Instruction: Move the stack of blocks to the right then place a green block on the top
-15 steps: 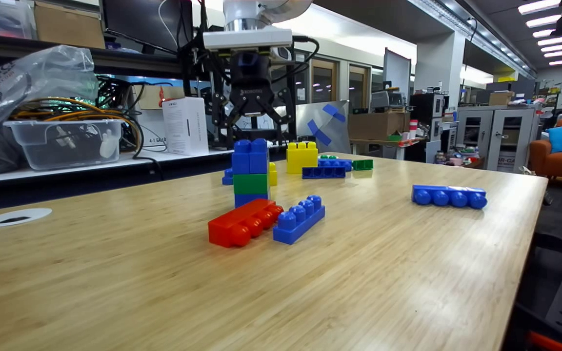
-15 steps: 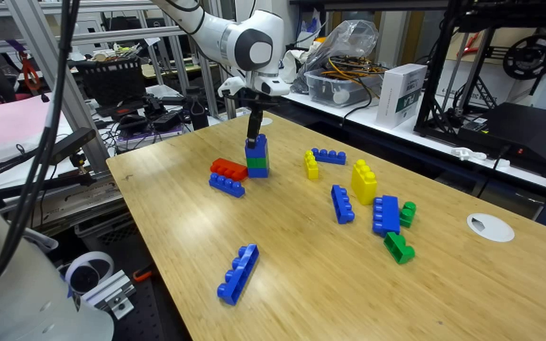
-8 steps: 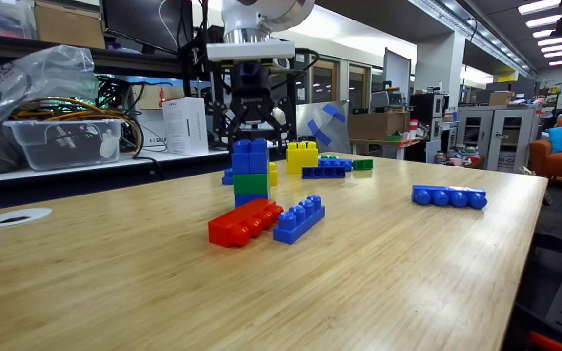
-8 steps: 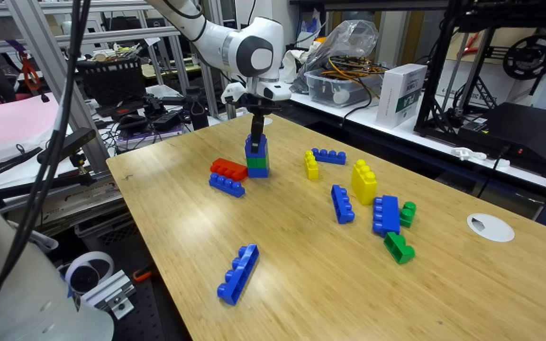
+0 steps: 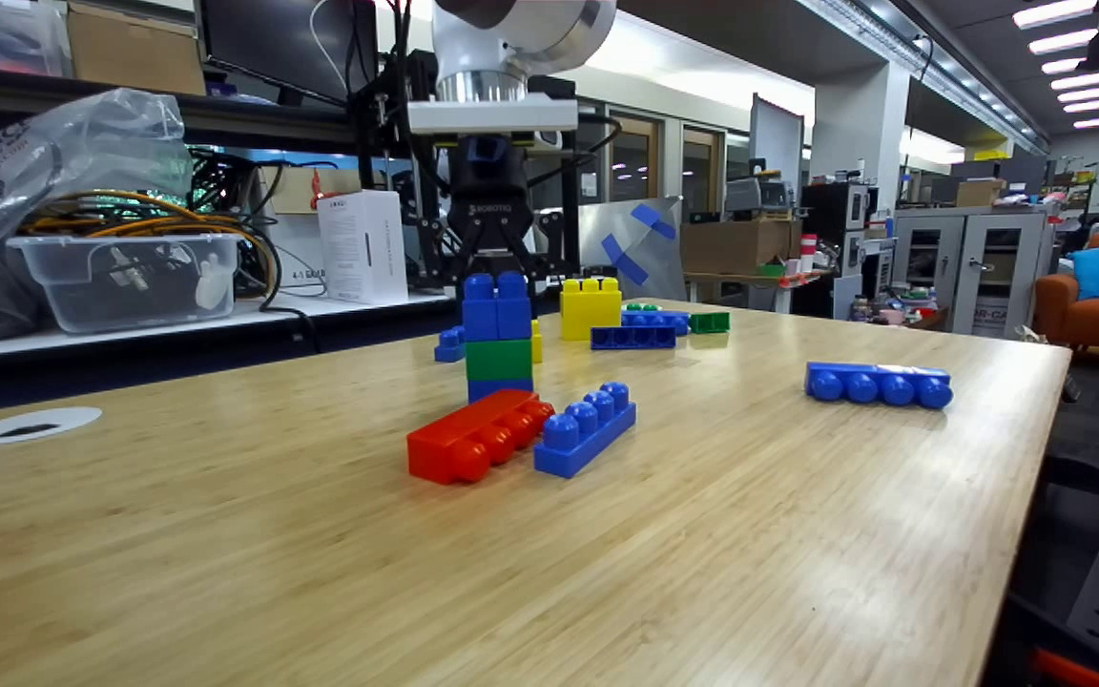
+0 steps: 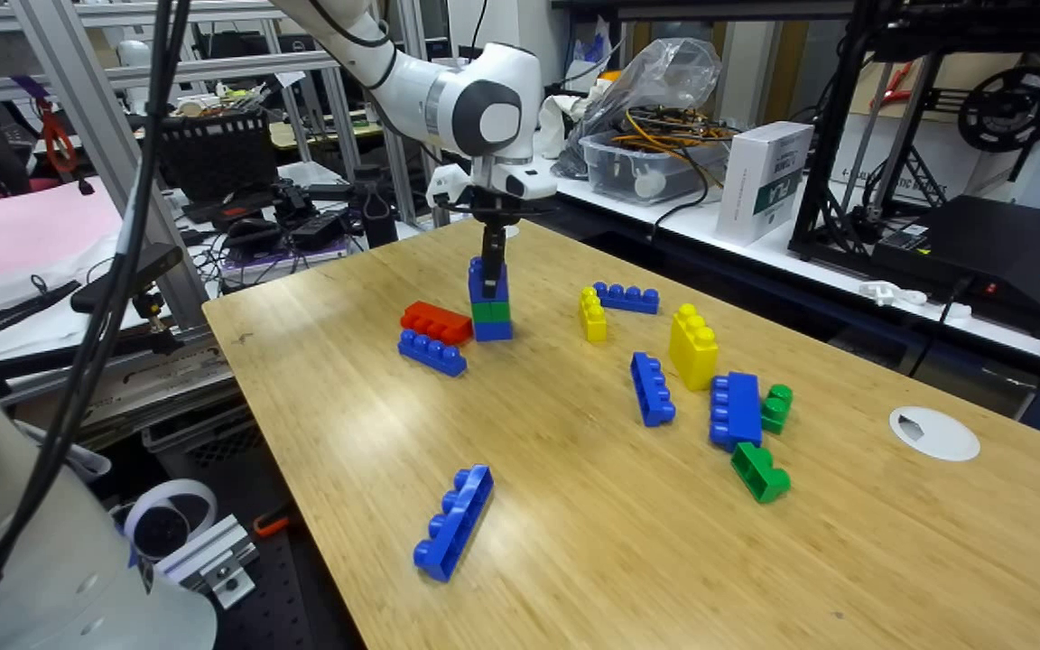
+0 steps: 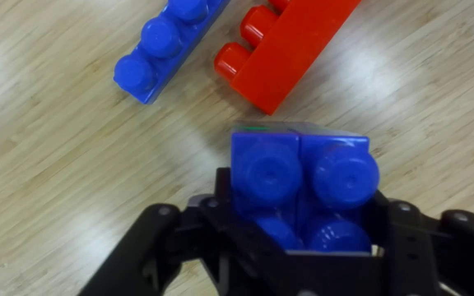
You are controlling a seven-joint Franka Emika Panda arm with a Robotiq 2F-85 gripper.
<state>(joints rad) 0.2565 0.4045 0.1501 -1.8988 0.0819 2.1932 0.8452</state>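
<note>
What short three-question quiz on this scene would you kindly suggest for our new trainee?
1. Multiple choice: which colour is the middle layer of the stack of blocks? A yellow; B green; C red.
2. True or false: the red brick sits on top of the stack.
3. Fill in: in the wrist view, the pincer straddles the stack's ____ top.

Key: 1. B, green. 2. False; the red brick lies on the table. 3. Blue.

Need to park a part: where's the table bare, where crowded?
Bare: table between lone blue brick and tower, or lone blue brick and green blocks. Crowded: tower, hemmed by red brick and pincer; green blocks, by wide blue brick.
</note>
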